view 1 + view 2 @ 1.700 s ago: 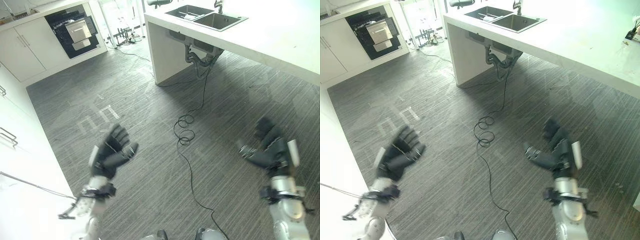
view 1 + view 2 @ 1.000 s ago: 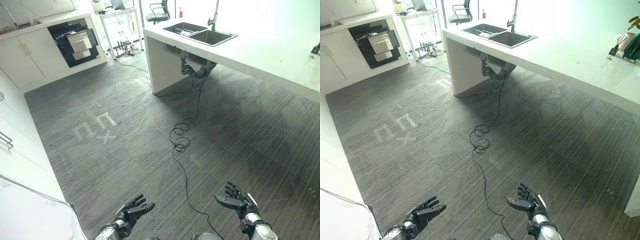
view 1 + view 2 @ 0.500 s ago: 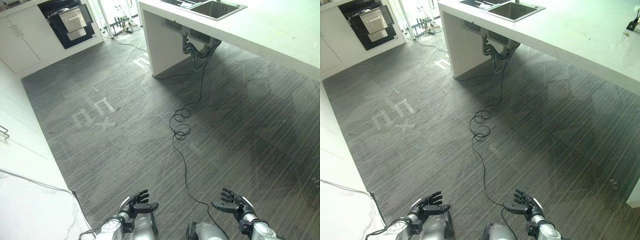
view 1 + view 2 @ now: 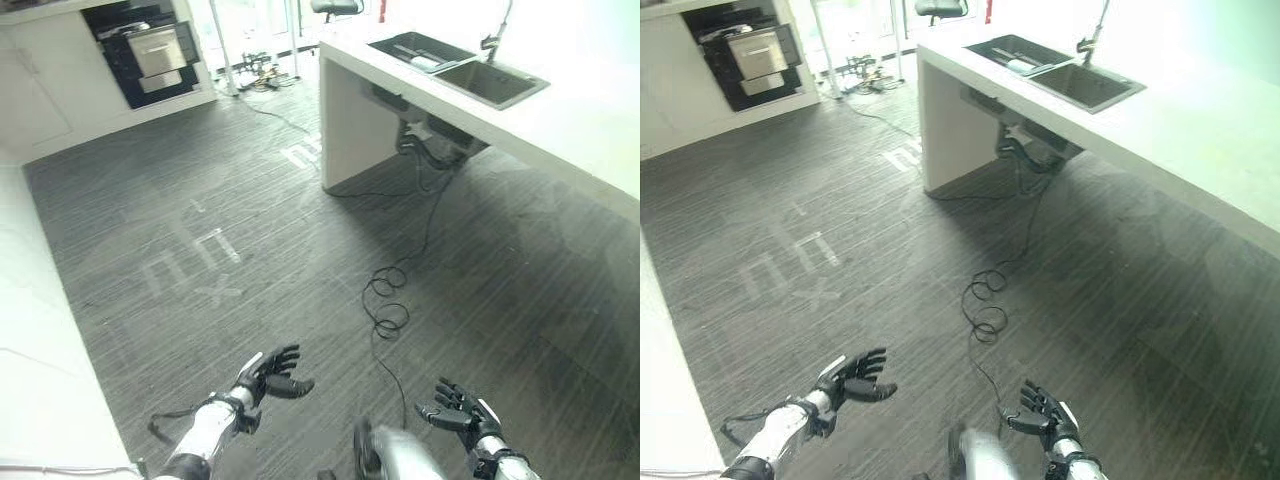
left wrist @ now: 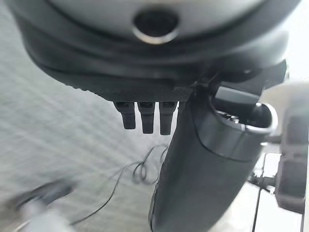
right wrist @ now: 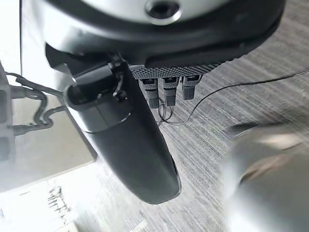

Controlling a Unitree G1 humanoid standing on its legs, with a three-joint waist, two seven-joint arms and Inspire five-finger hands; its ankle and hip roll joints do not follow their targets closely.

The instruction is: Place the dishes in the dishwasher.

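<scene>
Overhead, two hands are counted, both low over the floor (image 4: 250,200) and both empty. Left hand (image 4: 268,373) has its fingers spread and straight, thumb out; its wrist view confirms straight fingers (image 5: 143,116) with nothing between them and the thumb. Right hand (image 4: 455,408) is likewise spread, holding nothing; its wrist view shows short straight fingers (image 6: 166,89) beside the thumb, with floor past them.

One dishwasher (image 4: 150,52) stands open in the white cabinets (image 4: 40,90) at the far left of the room, a drawer (image 4: 158,50) pulled out. One counter (image 4: 560,130) runs along the far right, with one double sink (image 4: 460,68) at its far end and one tap (image 4: 497,30) behind it. Something pale, possibly dishes (image 4: 1018,63), lies in the farther basin; too small to identify. Exposed pipes (image 4: 435,140) hang under the sink.

Pale tape marks (image 4: 195,260) lie on the floor between the hands and the dishwasher. One chair (image 4: 335,7) stands beyond the counter's far end. Both hands are well apart from sink and dishwasher.
</scene>
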